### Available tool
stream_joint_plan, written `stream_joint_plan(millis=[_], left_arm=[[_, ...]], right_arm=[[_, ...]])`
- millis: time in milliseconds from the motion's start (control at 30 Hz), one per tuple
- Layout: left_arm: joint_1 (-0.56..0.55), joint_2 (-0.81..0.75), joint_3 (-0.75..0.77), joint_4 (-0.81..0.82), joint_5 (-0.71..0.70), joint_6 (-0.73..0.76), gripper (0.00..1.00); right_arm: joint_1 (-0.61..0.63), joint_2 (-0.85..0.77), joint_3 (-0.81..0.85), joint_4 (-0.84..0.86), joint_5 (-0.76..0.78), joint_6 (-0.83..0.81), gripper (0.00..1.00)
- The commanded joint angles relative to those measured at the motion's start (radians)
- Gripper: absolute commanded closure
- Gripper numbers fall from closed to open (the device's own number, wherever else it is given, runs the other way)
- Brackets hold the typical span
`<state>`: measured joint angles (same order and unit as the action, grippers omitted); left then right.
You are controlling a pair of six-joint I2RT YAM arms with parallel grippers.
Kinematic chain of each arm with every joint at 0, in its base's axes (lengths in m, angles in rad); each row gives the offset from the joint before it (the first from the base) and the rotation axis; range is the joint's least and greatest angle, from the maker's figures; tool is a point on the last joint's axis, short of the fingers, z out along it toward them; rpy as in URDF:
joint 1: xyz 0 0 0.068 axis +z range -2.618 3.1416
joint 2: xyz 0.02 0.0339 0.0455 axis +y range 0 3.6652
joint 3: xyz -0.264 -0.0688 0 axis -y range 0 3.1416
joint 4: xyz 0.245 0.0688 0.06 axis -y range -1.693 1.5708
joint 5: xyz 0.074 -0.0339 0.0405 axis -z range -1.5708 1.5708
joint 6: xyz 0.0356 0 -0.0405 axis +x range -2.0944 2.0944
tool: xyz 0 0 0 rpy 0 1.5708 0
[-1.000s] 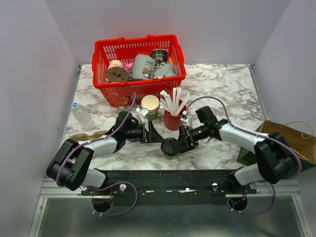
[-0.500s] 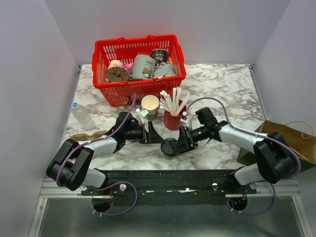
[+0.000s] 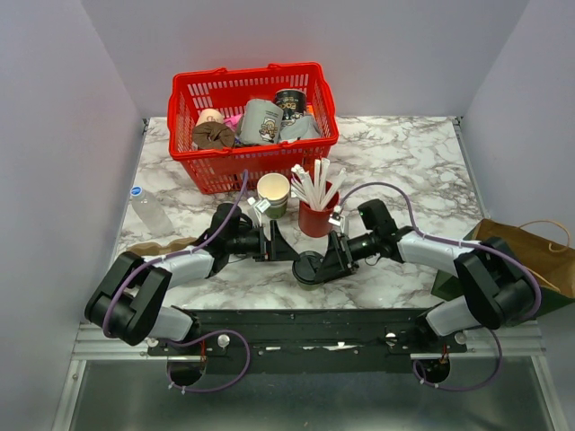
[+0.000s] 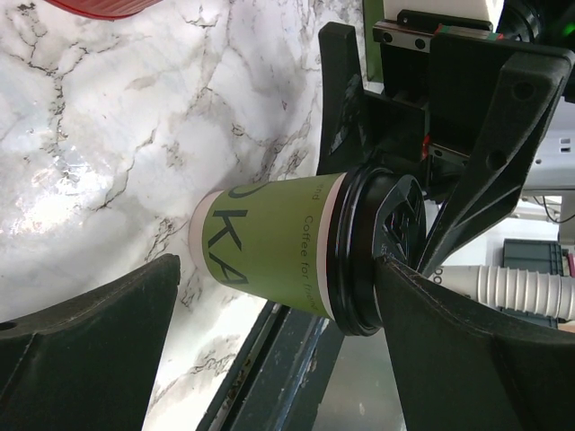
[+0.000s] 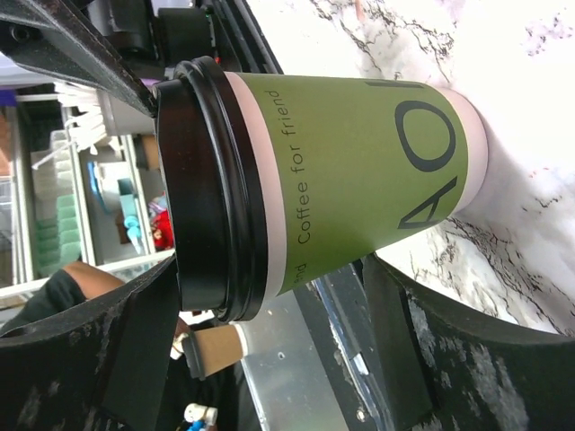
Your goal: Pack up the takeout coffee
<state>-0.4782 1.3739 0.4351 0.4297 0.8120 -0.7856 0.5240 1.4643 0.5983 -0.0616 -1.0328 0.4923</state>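
Two grippers and one cup, said Ana. How did they stand?

Leo: Both were low over the table (image 3: 404,153), facing each other. The left gripper (image 3: 283,246) had its jaws spread almost fully and held nothing. The takeout coffee (image 5: 359,171) stood upright on the marble just ahead of its fingers (image 4: 81,350), with the black lid (image 4: 355,260) on top.

Ana: And the other one?

Leo: The right gripper (image 3: 327,260) was at the opposite side of the cup. Its jaws were also wide, with the upper part of the cup between them. Whether a finger touched the paper or the lid, I could not tell. The base rested on the table, so nothing carried the cup.

Ana: Why this arrangement?

Leo: I think the cup stood upright so that nothing spills. The right gripper looked placed for taking it, and the left was open, maybe to steady it.

Ana: What was around?

Leo: Just beyond the right gripper was a red cup of white sticks (image 3: 314,220), and the sticks leaned out. Beyond the left gripper was a lidless paper cup (image 3: 273,190). Farther ahead of both was a red basket (image 3: 260,166) with things inside. Well outside the right arm lay a brown paper bag (image 3: 530,247), probably the place for packing. In my judgement the lift should go straight up first, because the sticks were so near.
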Motion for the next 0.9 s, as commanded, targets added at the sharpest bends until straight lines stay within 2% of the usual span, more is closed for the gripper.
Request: stream_joint_plan(millis=[0,167,400,600,867], left_arm=[[-0.005,0.008,-0.001,-0.003,-0.042,0.025,0.05],[-0.004,-0.039,0.007,0.064,0.019,-0.021,0.05],[-0.005,-0.072,0.024,0.092,0.047,-0.06,0.04],[-0.005,-0.093,-0.004,0.017,0.067,-0.029,0.04],[-0.022,-0.096,-0.055,0.057,0.078,-0.032,0.04]], right_arm=[[0.007,0.002,-0.014,0.02,0.048,-0.063,0.11],[0.002,-0.085,0.044,-0.059,0.048,-0.11,0.03],[-0.009,-0.14,0.081,-0.178,0.036,-0.155,0.01],[-0.067,-0.044,0.109,-0.188,0.048,-0.132,0.01],[-0.085,0.062,0.12,-0.138,-0.015,-0.107,0.04]])
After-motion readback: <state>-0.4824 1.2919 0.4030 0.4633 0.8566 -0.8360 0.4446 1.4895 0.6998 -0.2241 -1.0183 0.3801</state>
